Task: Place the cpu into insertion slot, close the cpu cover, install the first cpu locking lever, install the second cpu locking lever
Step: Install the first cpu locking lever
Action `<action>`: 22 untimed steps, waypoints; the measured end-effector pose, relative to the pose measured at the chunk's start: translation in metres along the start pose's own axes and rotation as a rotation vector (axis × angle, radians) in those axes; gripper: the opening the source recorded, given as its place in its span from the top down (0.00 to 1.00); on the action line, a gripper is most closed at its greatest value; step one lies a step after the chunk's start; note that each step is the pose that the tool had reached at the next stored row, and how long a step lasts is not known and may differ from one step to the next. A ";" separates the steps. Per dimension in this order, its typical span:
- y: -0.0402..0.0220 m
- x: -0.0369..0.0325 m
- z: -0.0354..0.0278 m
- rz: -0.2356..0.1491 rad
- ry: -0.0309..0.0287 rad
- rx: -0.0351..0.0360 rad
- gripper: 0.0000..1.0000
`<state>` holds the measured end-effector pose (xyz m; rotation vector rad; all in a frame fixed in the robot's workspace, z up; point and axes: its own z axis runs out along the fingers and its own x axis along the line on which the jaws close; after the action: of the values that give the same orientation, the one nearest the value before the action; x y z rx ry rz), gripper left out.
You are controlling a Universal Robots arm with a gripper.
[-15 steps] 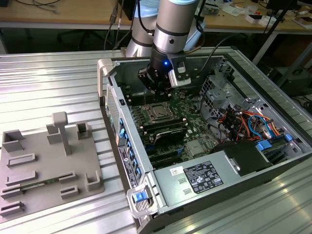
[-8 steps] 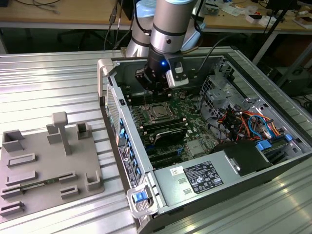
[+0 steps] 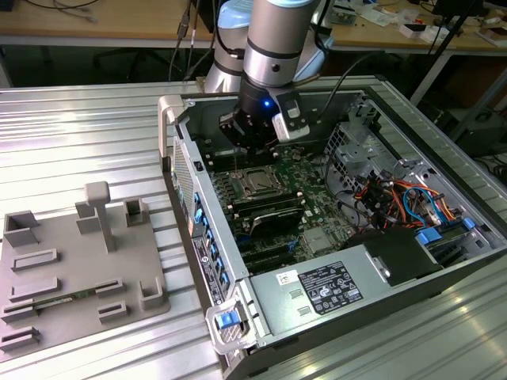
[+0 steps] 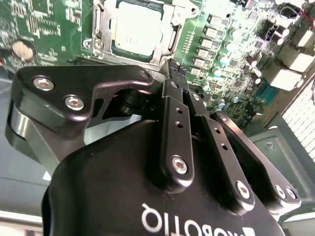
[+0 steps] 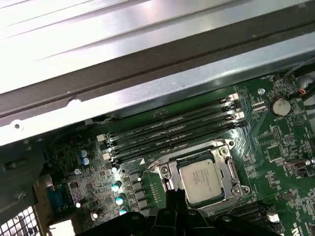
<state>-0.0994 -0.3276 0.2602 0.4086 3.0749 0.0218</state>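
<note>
The cpu (image 5: 201, 177) is a small silver-grey square lying flat in the insertion slot (image 5: 235, 189) on the green board. The cpu cover (image 5: 165, 169), a silvery frame, lies down around the chip, and the chip top shows through its window. In the exterior view my gripper (image 3: 248, 162) hangs inside the open computer case, just above and behind the cpu (image 3: 257, 184). In the second wrist view its black fingers (image 4: 173, 93) sit pressed together, shut on nothing, a short way off the cpu (image 4: 137, 25).
Long black memory slots (image 5: 172, 130) run beside the socket. The case's metal wall (image 3: 198, 206) is close on the exterior view's left. A grey power supply box (image 3: 325, 289) and coloured cables (image 3: 404, 198) fill the near and right parts. A grey parts fixture (image 3: 71, 269) lies outside the case.
</note>
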 end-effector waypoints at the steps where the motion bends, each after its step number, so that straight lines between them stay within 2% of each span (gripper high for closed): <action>1: 0.0000 0.0001 0.0000 -0.034 0.0007 -0.0013 0.89; 7: -0.0002 0.0005 -0.0001 -0.115 0.0022 -0.0043 0.89; 22: -0.0001 0.0005 -0.0001 -0.121 0.0023 -0.0046 0.89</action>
<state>-0.1000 -0.3276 0.2603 0.2212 3.0949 0.0256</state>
